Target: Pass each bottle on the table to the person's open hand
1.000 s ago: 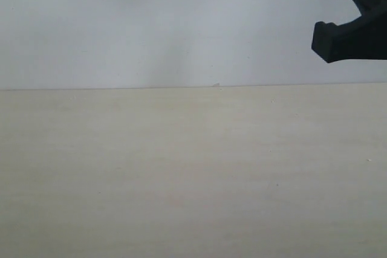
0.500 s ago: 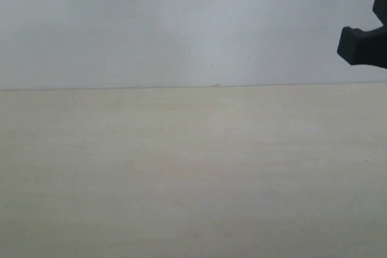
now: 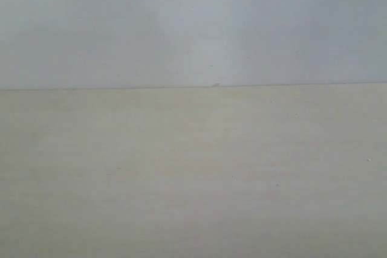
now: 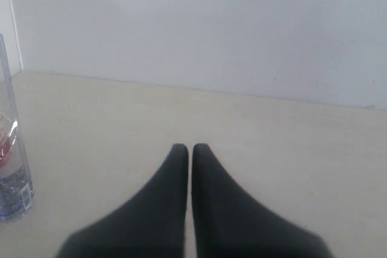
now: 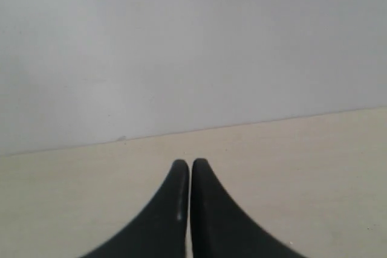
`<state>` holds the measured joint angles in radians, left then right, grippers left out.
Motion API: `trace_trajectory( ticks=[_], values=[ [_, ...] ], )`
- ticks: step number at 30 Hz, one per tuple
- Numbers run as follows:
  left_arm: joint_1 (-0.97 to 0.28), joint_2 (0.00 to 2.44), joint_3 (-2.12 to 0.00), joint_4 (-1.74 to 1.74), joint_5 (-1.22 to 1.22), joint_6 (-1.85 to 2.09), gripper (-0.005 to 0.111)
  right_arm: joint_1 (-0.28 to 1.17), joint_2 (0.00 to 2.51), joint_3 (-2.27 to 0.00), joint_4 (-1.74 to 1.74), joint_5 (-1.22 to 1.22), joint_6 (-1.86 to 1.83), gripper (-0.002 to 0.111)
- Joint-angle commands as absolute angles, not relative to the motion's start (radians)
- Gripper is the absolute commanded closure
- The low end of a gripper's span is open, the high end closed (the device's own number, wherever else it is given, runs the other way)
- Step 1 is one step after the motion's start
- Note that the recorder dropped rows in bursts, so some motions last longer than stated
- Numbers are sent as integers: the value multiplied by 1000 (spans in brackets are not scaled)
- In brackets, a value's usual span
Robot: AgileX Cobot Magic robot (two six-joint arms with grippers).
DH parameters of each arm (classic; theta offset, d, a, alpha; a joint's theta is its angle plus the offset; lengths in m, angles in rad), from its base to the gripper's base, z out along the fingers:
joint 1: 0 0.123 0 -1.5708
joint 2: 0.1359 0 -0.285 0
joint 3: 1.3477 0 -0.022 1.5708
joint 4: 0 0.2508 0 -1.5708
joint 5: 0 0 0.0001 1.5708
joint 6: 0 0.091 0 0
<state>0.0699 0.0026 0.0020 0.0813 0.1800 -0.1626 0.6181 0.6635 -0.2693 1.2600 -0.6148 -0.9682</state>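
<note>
The pale beige table (image 3: 193, 173) fills the lower part of the exterior view, and no bottle or gripper shows there. In the left wrist view a clear bottle (image 4: 11, 161) with a label near its base stands upright at the picture's edge, partly cut off. My left gripper (image 4: 190, 147) is shut, empty, and well apart from that bottle, well above the table (image 4: 272, 149). My right gripper (image 5: 190, 162) is shut too, with nothing between its fingers, over bare table (image 5: 302, 167). The other bottles and the person's hand are out of view.
A plain grey-white wall (image 3: 193, 28) rises behind the table's far edge. It also shows in the left wrist view as the wall (image 4: 211, 28) and in the right wrist view as the wall (image 5: 181, 46).
A black gripper at the upper right of the exterior view has moved out to the right and is gone from that view now.
</note>
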Motion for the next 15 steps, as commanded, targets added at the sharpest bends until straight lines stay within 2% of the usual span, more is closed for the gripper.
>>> trace_trajectory(
  ticks=[1, 15],
  values=[
    [73, 0, 0, 86, 179, -161, 103, 538, 584, -230, 1244, -575, -970, 107],
    [73, 0, 0, 86, 179, -161, 103, 22, 175, -108, 1240, -118, -1049, 107]
  ],
)
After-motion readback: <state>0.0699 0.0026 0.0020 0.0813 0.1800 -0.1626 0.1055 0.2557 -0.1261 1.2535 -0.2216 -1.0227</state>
